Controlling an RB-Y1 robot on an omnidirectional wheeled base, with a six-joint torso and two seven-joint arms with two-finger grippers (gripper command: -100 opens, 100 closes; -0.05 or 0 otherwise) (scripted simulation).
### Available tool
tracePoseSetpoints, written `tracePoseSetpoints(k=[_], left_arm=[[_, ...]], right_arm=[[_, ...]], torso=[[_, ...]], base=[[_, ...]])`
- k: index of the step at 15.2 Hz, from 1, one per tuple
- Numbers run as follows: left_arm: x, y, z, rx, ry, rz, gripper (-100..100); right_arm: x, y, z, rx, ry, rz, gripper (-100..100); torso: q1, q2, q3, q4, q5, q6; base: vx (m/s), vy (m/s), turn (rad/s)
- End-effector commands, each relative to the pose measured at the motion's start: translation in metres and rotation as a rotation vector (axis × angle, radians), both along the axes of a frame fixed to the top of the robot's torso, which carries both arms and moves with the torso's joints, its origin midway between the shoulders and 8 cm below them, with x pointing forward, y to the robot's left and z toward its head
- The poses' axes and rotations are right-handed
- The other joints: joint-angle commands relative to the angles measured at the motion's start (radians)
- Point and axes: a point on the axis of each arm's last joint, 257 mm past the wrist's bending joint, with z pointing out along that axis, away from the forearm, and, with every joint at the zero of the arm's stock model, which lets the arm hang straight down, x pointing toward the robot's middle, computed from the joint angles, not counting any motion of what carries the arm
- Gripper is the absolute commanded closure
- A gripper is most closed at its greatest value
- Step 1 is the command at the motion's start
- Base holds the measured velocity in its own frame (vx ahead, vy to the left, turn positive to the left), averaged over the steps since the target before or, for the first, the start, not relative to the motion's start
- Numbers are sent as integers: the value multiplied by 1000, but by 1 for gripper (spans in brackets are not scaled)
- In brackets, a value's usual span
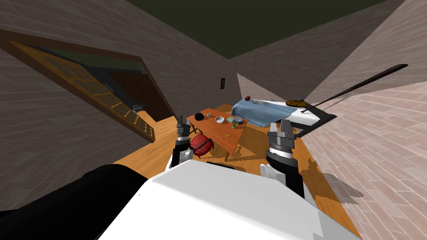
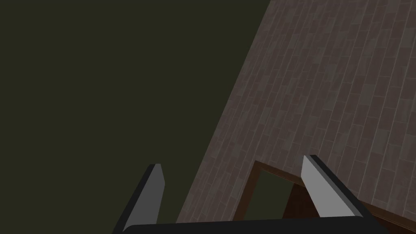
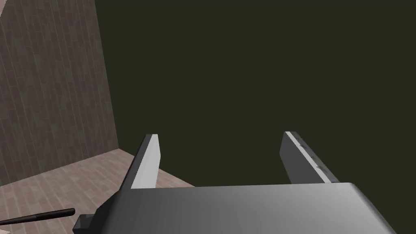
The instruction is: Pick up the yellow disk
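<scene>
The head camera looks steeply down and forward, rolled, with the table [image 1: 212,132] well ahead. The 2 wrist cameras aim upward at ceiling [image 2: 81,81] and wall [image 2: 345,81]; all 3 views share the ceiling.

A small yellow disk [image 1: 227,134] is being seen lying flat on the brown table [image 1: 212,132]. It is being shown as a tiny round spot on a bare part of the top, toward the near end, well apart from the white bowl [image 1: 219,120].
</scene>
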Motion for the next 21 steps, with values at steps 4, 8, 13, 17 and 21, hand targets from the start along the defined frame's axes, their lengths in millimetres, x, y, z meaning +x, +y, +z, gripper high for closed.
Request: tracePoseSetpoints(k=[4, 8, 13, 17, 21], left_arm=[[0, 0, 0, 0, 0, 0, 0], [0, 0, 0, 0, 0, 0, 0], [0, 0, 0, 0, 0, 0, 0], [0, 0, 0, 0, 0, 0, 0], [0, 0, 0, 0, 0, 0, 0]], right_arm=[[15, 25, -20, -117, 55, 52, -100], [30, 53, -51, -245, 119, 101, -100], [39, 74, -80, -369, 171, 146, -100], [46, 95, -117, -505, 226, 191, -100], [48, 113, -160, -659, 282, 238, -100]], torso=[[1, 1, 1, 0, 0, 0], [3, 2, 1, 0, 1, -1], [3, 1, 1, 0, 1, -1], [3, 0, 0, 0, 0, -1], [2, 0, 0, 0, 1, -1]], base=[[-23, 22, 116], [-35, 44, 168], [-20, 38, 163], [-6, 38, 201], [7, 34, 215]])
